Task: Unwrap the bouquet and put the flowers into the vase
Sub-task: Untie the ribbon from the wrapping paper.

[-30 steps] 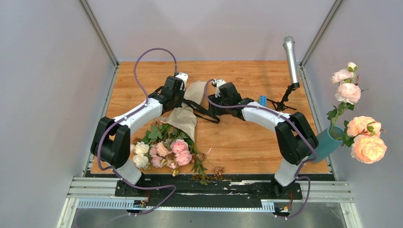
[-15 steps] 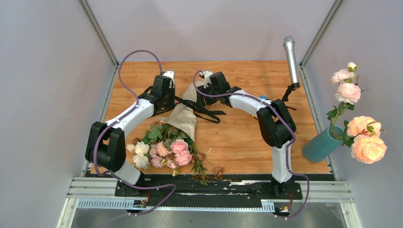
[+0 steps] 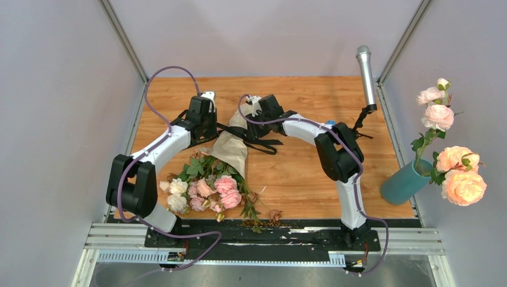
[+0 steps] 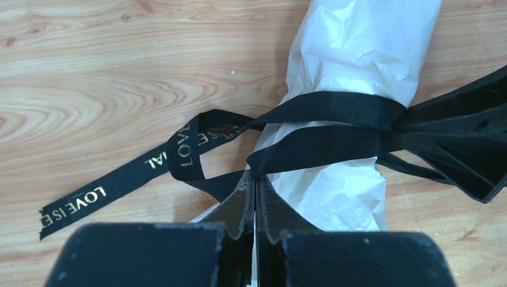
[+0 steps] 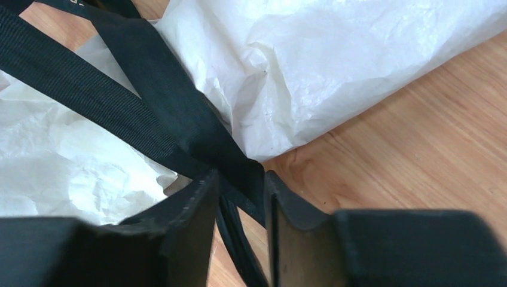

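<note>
Bouquet point(image 3: 232, 149): kraft-wrapped, lying on the counter point(image 3: 305, 173) left of centre, flowers point(image 3: 209, 188) toward the near edge.
Black ribbon point(image 4: 335, 107): bound round the wrap.
My left hand point(image 4: 254, 182): pressed together, pinching a ribbon tail.
My right hand point(image 5: 239, 188): fingers apart astride the ribbon; I cannot tell if it grips.
Vase point(image 3: 402, 182): far right, well apart.

The crinkled tan kraft paper wrap point(image 3: 232, 149) hides most of the thin green flower stems point(image 3: 206, 166). The black fabric ribbon point(image 4: 335, 113) runs off the left wrist view's right edge, its knot seemingly buried under loops.
</note>
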